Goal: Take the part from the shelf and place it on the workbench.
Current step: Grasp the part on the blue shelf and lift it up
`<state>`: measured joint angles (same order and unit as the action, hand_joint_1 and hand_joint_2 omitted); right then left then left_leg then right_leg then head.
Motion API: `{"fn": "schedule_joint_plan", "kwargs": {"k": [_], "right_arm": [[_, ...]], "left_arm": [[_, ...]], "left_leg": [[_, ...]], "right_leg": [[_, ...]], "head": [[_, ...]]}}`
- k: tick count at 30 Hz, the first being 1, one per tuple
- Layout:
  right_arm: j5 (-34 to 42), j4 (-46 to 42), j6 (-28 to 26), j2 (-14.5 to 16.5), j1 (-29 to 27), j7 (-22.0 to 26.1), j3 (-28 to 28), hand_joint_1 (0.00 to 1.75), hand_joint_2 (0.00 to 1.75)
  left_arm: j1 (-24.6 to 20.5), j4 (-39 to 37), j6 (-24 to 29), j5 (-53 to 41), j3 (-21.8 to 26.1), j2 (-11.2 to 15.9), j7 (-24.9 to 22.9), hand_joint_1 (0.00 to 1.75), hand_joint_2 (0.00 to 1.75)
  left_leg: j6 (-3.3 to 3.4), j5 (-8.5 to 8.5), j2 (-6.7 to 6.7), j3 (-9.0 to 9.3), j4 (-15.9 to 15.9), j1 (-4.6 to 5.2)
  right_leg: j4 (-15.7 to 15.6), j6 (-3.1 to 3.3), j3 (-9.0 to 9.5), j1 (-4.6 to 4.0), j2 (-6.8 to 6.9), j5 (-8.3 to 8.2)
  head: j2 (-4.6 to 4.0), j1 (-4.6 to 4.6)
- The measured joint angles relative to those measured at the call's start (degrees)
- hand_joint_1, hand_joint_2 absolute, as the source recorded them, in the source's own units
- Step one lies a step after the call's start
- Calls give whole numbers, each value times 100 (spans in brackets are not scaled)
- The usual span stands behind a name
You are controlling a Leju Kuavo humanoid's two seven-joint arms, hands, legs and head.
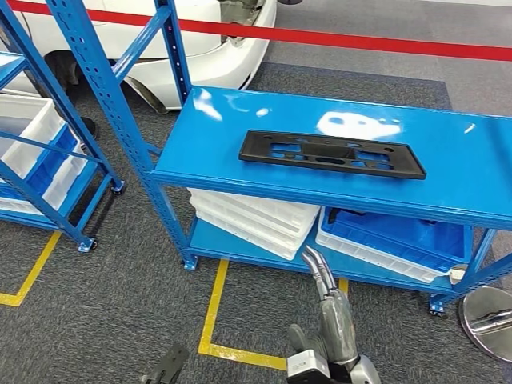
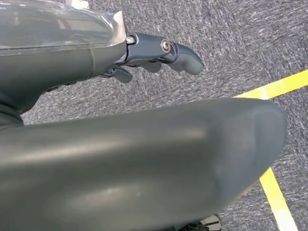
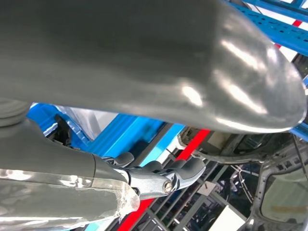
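A long flat black part with several cut-outs lies on the top board of the blue shelf. My right hand is raised below the shelf's front edge, well short of the part, with its fingers stretched out and holding nothing. My left hand hangs low over the grey carpet at the lower left. Its fingers are extended and hold nothing.
White bins and a blue bin sit on the shelf's lower board. A second blue rack with white bins stands to the left. Behind are a white car and a red barrier. Yellow floor lines and a round metal base lie near.
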<state>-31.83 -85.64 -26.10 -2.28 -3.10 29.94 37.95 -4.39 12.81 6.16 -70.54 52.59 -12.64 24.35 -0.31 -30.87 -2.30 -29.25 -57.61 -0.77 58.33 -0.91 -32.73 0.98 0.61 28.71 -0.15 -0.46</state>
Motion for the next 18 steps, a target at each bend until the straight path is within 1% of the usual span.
{"fn": "schedule_joint_plan", "kwargs": {"k": [2,4,5,6,7,8,9,10,11,12,13,14,15,16,17,18], "right_arm": [[1,-2,0,22,4,2,-11,0,0],[3,-20,0,41,7,14,-27,0,0],[8,-31,3,46,10,27,-34,0,0],[18,-40,9,49,11,42,-42,0,0],[36,-44,18,49,10,58,-51,0,0],[54,-45,33,48,7,73,-59,0,0],[71,-45,50,48,3,84,-68,0,0],[83,-45,68,48,0,93,-78,0,0],[90,-45,85,48,0,99,-85,0,0],[94,-46,97,49,0,104,-91,0,0],[98,-46,104,50,1,106,-98,0,0],[103,-43,109,51,3,108,-104,0,0],[106,-42,114,55,8,109,-111,0,0],[109,-40,117,58,10,110,-119,0,0],[110,-38,122,61,10,111,-124,0,0],[110,-40,125,64,10,111,-128,0,0]], "left_arm": [[0,0,0,0,0,2,1,0,0],[-4,0,-2,-3,0,-2,1,0,0],[-8,0,-5,-8,0,-4,1,0,0],[-12,0,-10,-13,0,-6,2,0,0],[-13,-1,-16,-17,0,-6,2,0,0],[-11,-3,-24,-19,0,-6,2,0,0],[-4,-4,-34,-19,1,-6,2,0,0],[2,-7,-43,-19,1,-6,2,0,0],[6,-8,-51,-19,2,-6,2,0,0],[8,-9,-56,-19,2,-6,2,0,0],[10,-10,-57,-19,2,-5,2,0,0],[8,-11,-58,-18,2,-4,2,0,0],[4,-13,-58,-18,2,-2,2,0,0],[1,-15,-58,-18,2,-1,1,0,0],[-5,-17,-58,-17,2,1,1,0,0],[-11,-19,-58,-18,2,0,0,0,0]], "left_leg": [[24,3,0,-7,0,15],[76,45,-4,23,70,-20],[101,68,-7,45,112,-48],[120,87,-11,68,148,-79],[125,89,-14,79,160,-92],[124,83,-15,83,161,-103],[115,72,-14,91,160,-112],[96,52,-14,108,158,-127],[67,26,-12,137,156,-149],[31,-9,-9,185,154,-180],[-17,-54,-8,239,153,-207],[-66,-96,-6,285,150,-219],[-114,-131,-6,311,148,-220],[-158,-154,-10,322,154,-212],[-192,-165,-18,329,170,-205],[-224,-176,-29,345,197,-209]], "right_leg": [[-14,-28,4,13,0,-16],[-16,-68,12,7,-4,-2],[71,-92,-23,3,-10,59],[278,-118,-118,4,-16,172],[600,-147,-276,16,-22,319],[992,-175,-486,31,-26,468],[1335,-204,-685,48,-26,557],[1512,-232,-812,64,-25,538],[1473,-257,-832,79,-24,407],[1203,-284,-737,95,-16,175],[823,-312,-573,109,2,-61],[492,-325,-421,101,17,-217],[241,-291,-307,93,31,-271],[139,-234,-264,78,34,-236],[125,-156,-268,56,24,-172],[114,-73,-267,52,10,-122]], "head": [[0,-2],[0,0],[1,5],[1,10],[1,16],[1,18],[0,17],[0,17],[0,16],[0,15],[0,16],[0,30],[0,41],[0,43],[0,44],[0,32]]}}
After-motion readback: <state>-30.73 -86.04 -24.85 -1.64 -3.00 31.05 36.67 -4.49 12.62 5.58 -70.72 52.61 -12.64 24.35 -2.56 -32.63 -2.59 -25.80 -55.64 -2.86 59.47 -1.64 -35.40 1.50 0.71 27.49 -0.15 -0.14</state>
